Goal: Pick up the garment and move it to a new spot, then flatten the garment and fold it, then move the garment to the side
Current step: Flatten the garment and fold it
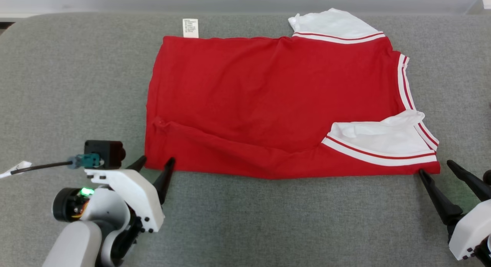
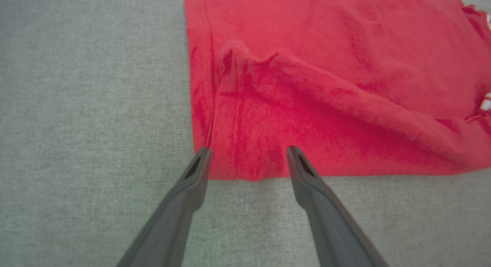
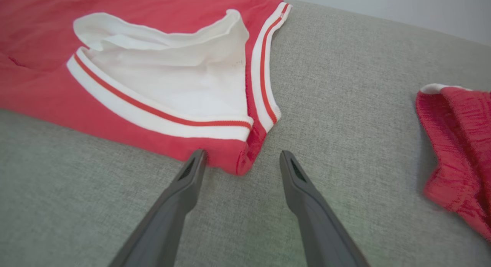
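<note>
Left pincer (image 1: 158, 159) spread wide, gripped nothing, tips at near left corner of garment (image 1: 268, 102). Right pincer (image 1: 435, 167) likewise spread and empty, tips flanking near right corner. Red, white-trimmed garment lay folded flat mid-desk (image 1: 76, 86). Second red cloth (image 3: 456, 152) lay apart, further right.

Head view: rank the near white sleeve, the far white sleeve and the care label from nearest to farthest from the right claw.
1. The near white sleeve, just up and left of the right claw.
2. The far white sleeve, at the far edge, further left.
3. The care label, at the far left corner.
</note>
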